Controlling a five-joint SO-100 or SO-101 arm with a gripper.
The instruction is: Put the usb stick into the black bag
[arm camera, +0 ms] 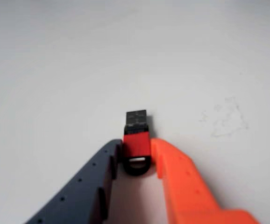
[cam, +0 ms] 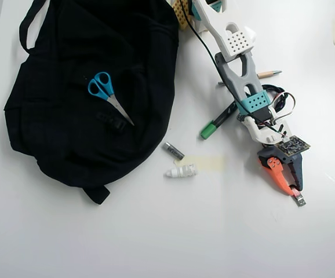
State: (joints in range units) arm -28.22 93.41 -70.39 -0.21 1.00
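- The white table fills the overhead view and carries everything.
- The black bag lies at the upper left of the overhead view, slumped flat, with a strap looping past its top edge.
- The arm reaches from the top edge down toward the lower right, its upper end right beside the bag.
- Blue-handled scissors lie on top of the bag, blades pointing toward the lower right.
- A green marker lies partly under the arm; a pencil pokes out just above it.
- A dark grey cylinder and a white ribbed cap sit just beside the bag's right edge.
- The gripper, one finger orange and one dark grey, is clamped on the usb stick.
- The usb stick sits between the fingertips at the table surface, metal plug pointing away from the gripper, far right of the bag in the overhead view.
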